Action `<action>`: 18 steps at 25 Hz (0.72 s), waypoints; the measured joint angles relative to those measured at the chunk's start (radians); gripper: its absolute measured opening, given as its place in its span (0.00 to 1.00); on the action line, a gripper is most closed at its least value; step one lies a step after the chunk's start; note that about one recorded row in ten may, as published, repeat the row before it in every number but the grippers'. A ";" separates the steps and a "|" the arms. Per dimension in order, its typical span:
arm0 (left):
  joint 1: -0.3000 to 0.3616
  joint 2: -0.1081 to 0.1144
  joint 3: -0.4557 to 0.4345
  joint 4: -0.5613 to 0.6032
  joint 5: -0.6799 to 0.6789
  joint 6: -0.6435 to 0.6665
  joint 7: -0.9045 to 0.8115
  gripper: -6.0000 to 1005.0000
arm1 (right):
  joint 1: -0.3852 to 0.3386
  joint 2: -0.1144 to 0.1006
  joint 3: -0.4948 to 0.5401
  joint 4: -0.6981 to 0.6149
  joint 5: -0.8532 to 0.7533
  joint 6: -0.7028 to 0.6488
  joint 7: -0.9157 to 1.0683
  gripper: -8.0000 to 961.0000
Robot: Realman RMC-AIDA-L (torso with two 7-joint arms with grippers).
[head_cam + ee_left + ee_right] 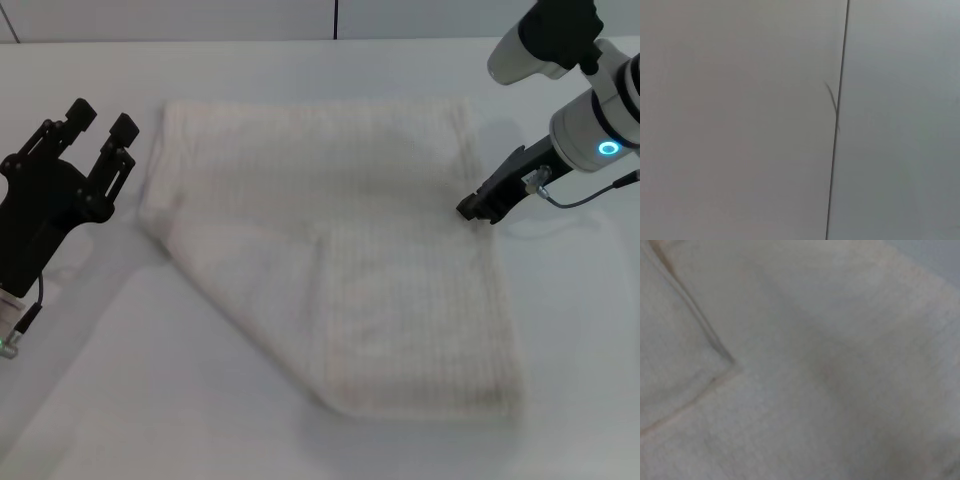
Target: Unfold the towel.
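Observation:
The cream-white towel (340, 240) lies on the white table, and its near-left part is folded over onto itself, leaving a diagonal edge from the left side to the near side. My left gripper (100, 124) is open and empty, held just beside the towel's far-left edge. My right gripper (481, 207) is low at the towel's right edge, touching or nearly touching it. The right wrist view is filled by the towel (830, 380), with the folded layer's edge (715, 352) showing. The left wrist view shows no towel.
The white table (120, 400) extends around the towel on all sides. A wall with a dark vertical seam (335, 18) stands behind the table. The left wrist view shows only grey panels with a dark seam (837, 120).

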 joint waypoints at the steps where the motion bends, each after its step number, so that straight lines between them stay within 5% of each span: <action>1: 0.000 0.000 0.000 -0.001 0.000 0.000 0.000 0.50 | 0.000 0.000 -0.001 0.001 0.000 0.001 0.000 0.01; 18: 0.002 0.002 0.007 -0.004 0.000 -0.003 0.000 0.50 | 0.001 0.002 -0.010 0.018 0.000 0.015 0.001 0.01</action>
